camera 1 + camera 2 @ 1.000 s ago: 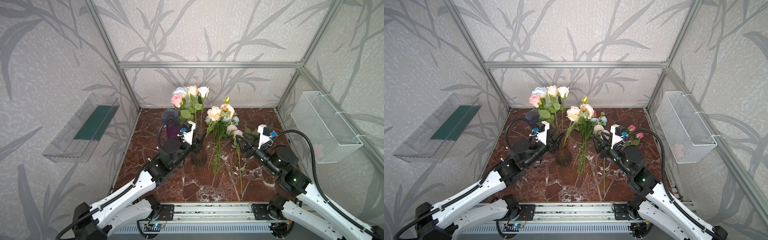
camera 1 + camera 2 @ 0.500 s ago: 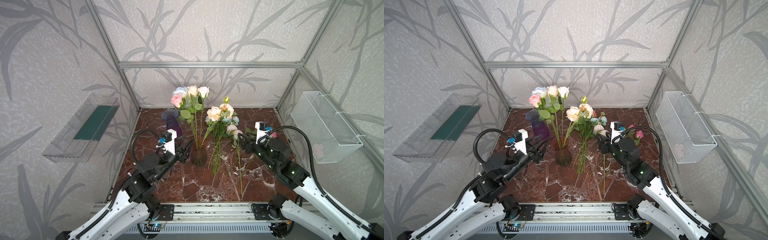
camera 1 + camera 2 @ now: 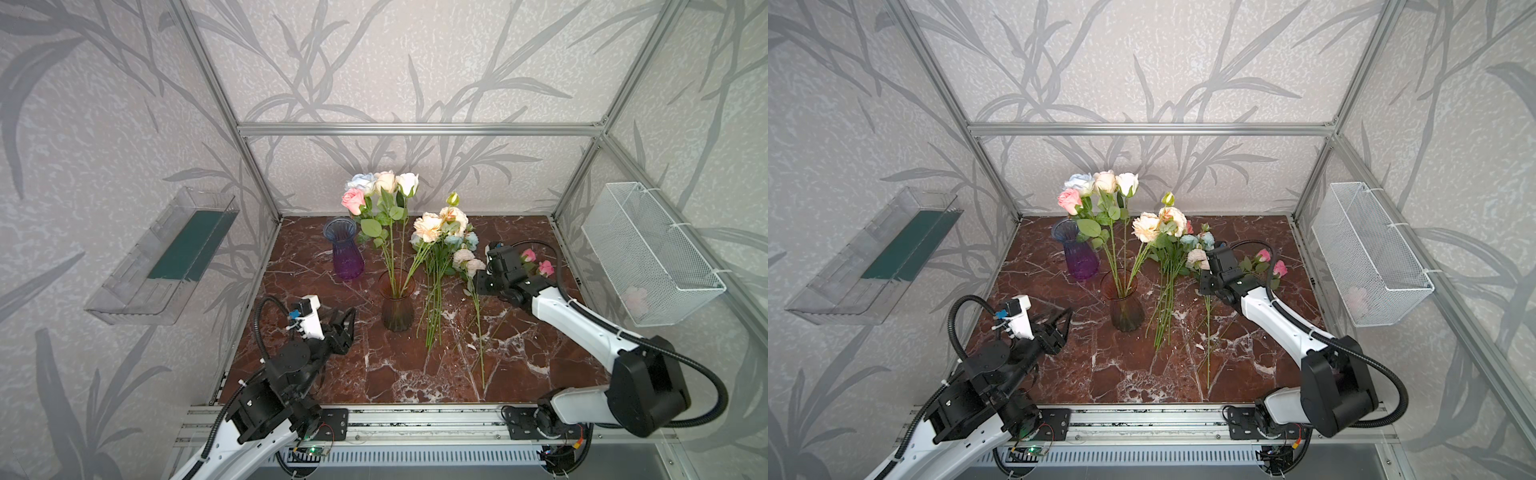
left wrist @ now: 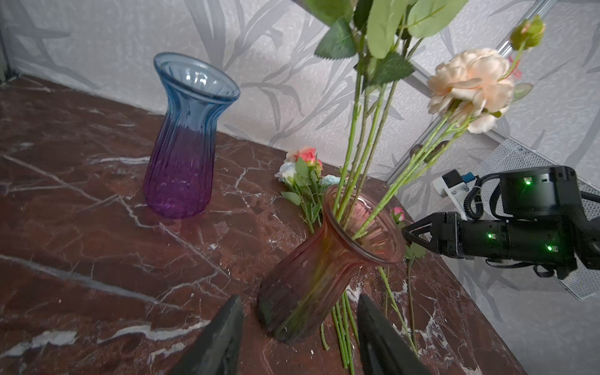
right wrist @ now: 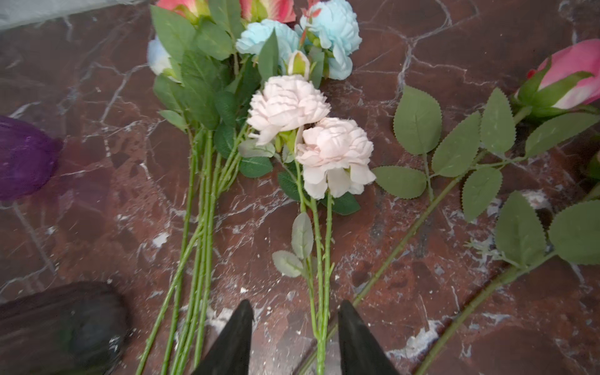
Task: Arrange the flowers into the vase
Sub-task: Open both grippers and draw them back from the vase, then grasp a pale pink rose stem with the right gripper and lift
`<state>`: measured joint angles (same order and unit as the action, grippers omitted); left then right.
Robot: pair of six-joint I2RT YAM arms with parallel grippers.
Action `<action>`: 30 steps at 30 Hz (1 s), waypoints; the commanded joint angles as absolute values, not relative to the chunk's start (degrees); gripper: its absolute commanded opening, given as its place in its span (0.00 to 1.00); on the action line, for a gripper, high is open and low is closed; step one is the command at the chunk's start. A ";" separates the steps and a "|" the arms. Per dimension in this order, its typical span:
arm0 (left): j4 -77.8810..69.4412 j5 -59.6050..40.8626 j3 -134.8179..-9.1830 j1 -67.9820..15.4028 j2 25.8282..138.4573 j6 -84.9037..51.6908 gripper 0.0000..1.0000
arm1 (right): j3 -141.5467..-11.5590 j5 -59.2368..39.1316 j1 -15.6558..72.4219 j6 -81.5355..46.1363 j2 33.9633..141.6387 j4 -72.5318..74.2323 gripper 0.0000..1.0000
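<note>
Holds nothing in the left gripper [image 4: 299,300], parted near the vase [image 3: 397,309]; nears pink flower stems [image 5: 319,259] with the right gripper [image 5: 295,306], unclosed.

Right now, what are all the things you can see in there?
brown vase: one, smoky brown, table middle.
standing flowers: several, pink, blue, cream, white, peach, in brown vase.
lying flowers: many, pale pink, blue, pink, on table beside it.
purple vase: one, blue-purple, back left, empty.
clear tray: one, see-through, left wall.
wire basket: one, white, right wall.
table: one, red marble, underneath.
left gripper: one, black, open, front left.
right gripper: one, black, open above pale pink stems.
</note>
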<state>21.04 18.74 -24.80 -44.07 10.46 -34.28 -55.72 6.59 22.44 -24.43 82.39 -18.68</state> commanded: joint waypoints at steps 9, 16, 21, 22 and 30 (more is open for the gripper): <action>21.87 17.58 -20.47 -43.97 8.26 -42.89 0.58 | -64.79 -0.28 19.07 -18.11 96.72 -27.56 0.39; 19.15 16.77 -20.04 -43.97 9.54 -41.64 0.60 | -61.80 -1.85 19.07 -16.56 97.46 -28.39 0.46; 17.37 15.65 -19.96 -43.99 11.09 -41.31 0.61 | -63.21 -2.84 19.07 -15.56 101.74 -29.77 0.48; 17.29 15.65 -20.06 -43.96 11.32 -41.31 0.61 | -63.78 -3.22 19.02 -15.45 102.50 -30.14 0.47; 17.99 15.80 -20.21 -44.02 11.32 -41.04 0.61 | -66.25 -2.37 19.00 -15.23 106.16 -29.26 0.30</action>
<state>18.39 15.33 -20.49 -44.07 11.33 -40.99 -64.58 -2.46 19.11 -15.86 104.71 -28.27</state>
